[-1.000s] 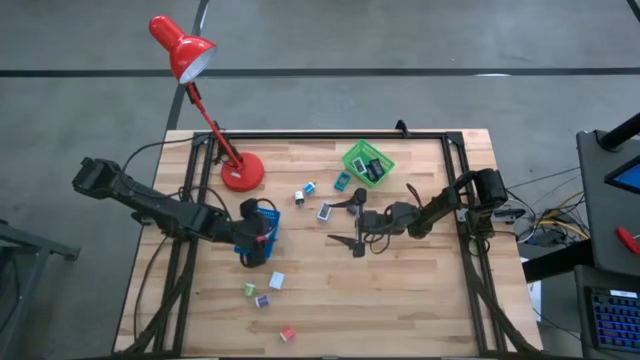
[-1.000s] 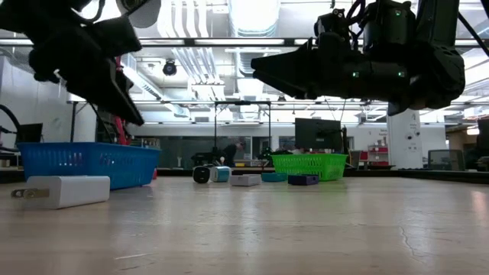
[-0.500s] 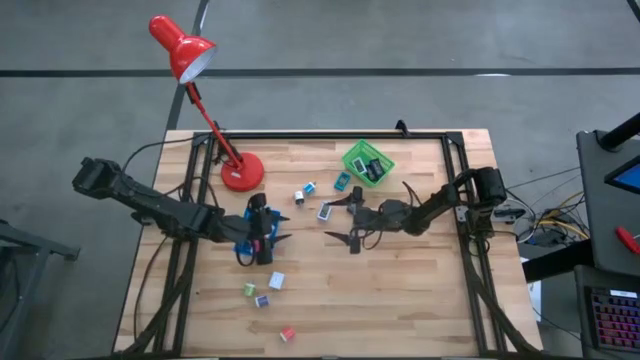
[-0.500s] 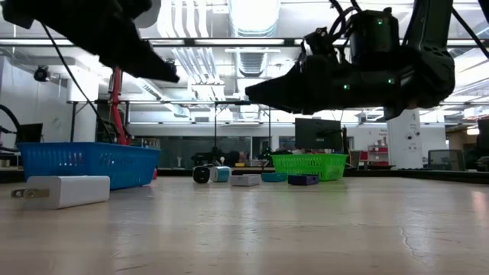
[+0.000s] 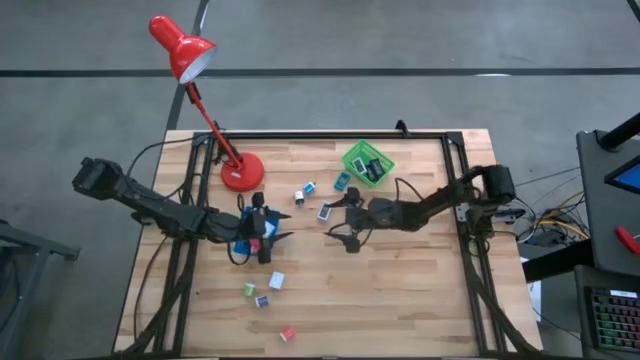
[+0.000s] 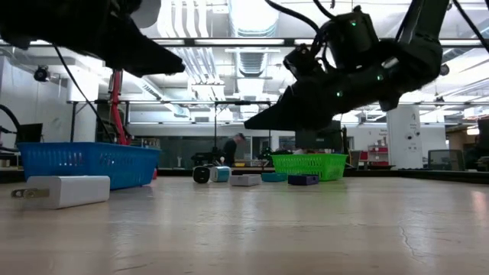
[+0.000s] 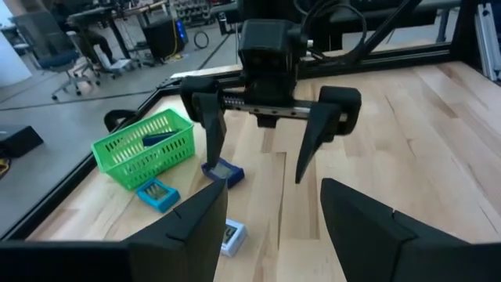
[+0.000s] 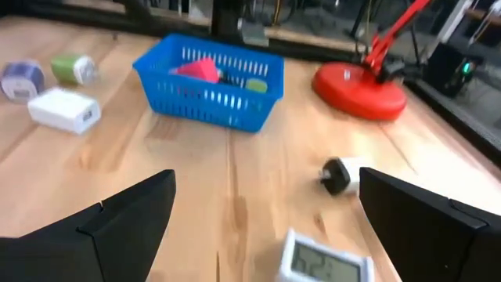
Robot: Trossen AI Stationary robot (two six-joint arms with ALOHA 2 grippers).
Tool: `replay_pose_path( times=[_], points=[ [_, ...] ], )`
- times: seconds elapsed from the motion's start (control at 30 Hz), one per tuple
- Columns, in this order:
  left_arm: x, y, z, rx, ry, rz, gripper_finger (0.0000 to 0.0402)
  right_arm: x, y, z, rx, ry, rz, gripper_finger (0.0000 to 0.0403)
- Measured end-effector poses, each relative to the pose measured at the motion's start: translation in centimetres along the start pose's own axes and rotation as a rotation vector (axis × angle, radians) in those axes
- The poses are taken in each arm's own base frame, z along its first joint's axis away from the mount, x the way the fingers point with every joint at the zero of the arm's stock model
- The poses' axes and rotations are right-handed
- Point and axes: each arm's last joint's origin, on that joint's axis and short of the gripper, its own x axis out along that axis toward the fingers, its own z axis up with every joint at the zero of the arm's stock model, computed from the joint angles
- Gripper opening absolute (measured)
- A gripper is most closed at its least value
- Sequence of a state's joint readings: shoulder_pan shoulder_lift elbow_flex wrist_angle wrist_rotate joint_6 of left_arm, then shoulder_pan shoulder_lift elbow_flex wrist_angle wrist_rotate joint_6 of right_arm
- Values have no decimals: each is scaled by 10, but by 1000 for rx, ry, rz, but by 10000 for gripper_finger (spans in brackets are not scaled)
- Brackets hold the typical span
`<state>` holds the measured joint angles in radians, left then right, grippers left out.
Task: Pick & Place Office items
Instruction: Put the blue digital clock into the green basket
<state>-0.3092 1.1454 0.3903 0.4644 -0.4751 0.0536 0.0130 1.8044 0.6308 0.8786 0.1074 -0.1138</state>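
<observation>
My left gripper (image 5: 284, 227) hangs open and almost level over the blue basket (image 5: 241, 242), pointing toward the table's right; nothing lies between its fingers (image 7: 274, 188). The basket (image 8: 211, 98) holds a red piece (image 8: 197, 69) and a green one. My right gripper (image 5: 333, 220) faces it, wide open (image 8: 266, 180), slanting down above the table's middle and touching nothing. Below and before it lie a white display piece (image 8: 321, 262) and a white-and-black piece (image 8: 340, 174). A dark blue flat piece (image 7: 223, 171) and a teal one (image 7: 156, 193) rest flat near the green basket (image 5: 368, 162).
A red desk lamp stands with its base (image 5: 241, 172) at the far left. A white charger block (image 6: 65, 191), a green piece (image 5: 249, 290), a purple one (image 5: 262, 300) and a red one (image 5: 288, 333) lie toward the near left. The near right of the table (image 5: 420, 300) is bare wood.
My left gripper has tipped up from pointing down into the blue basket to nearly level, pointing toward the table's right, and risen slightly. My right gripper has tipped its fingers from level to slanting down and crept toward the table's left. No piece has moved.
</observation>
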Motion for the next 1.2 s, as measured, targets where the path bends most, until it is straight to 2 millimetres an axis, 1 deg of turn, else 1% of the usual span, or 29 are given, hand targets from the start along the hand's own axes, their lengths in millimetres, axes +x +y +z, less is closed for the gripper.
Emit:
replay_pose_path(
  times=[0.2,0.43,0.57,0.67,0.8,1.0,1.2],
  points=[
    [-4,1,-13,-17,-39,3,209,-18,-8,16,-33,161,6,393],
    [-5,2,-14,-9,-52,1,209,-36,-20,31,-105,420,23,393],
    [-5,2,-14,-8,-60,1,209,-39,-25,36,-175,546,51,393],
    [-5,2,-14,-5,-60,1,209,-37,-29,37,-226,618,71,393],
    [-5,2,-14,-5,-59,1,209,-31,-35,33,-298,737,110,393],
    [-5,2,-14,-5,-59,1,209,-15,-46,28,-360,913,174,393],
    [-5,2,-14,-4,-58,1,209,4,-53,23,-404,1009,228,393]
  ],
)
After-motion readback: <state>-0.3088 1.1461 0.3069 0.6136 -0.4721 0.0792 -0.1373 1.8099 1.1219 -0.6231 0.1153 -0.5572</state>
